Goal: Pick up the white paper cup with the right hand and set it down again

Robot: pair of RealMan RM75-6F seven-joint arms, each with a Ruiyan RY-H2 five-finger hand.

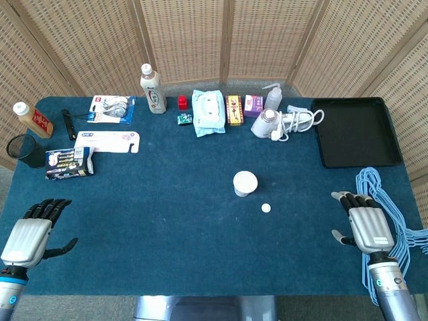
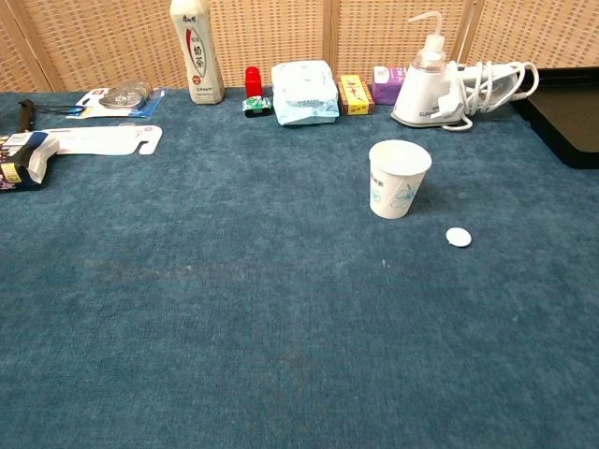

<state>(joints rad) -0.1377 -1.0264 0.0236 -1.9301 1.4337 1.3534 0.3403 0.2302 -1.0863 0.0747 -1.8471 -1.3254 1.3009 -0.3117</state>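
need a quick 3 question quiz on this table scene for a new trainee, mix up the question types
1. True or false: the white paper cup stands upright on the blue table.
2. Multiple choice: what lies on the cloth nearest the cup? A) a small white disc B) a red spoon C) a green ball
3. Short answer: is the right hand touching the cup?

Key
1. True; its open mouth faces up in both views.
2. A.
3. No; it hovers near the table's right edge beside the blue cable, fingers apart, holding nothing. The left hand is likewise empty at the left edge.
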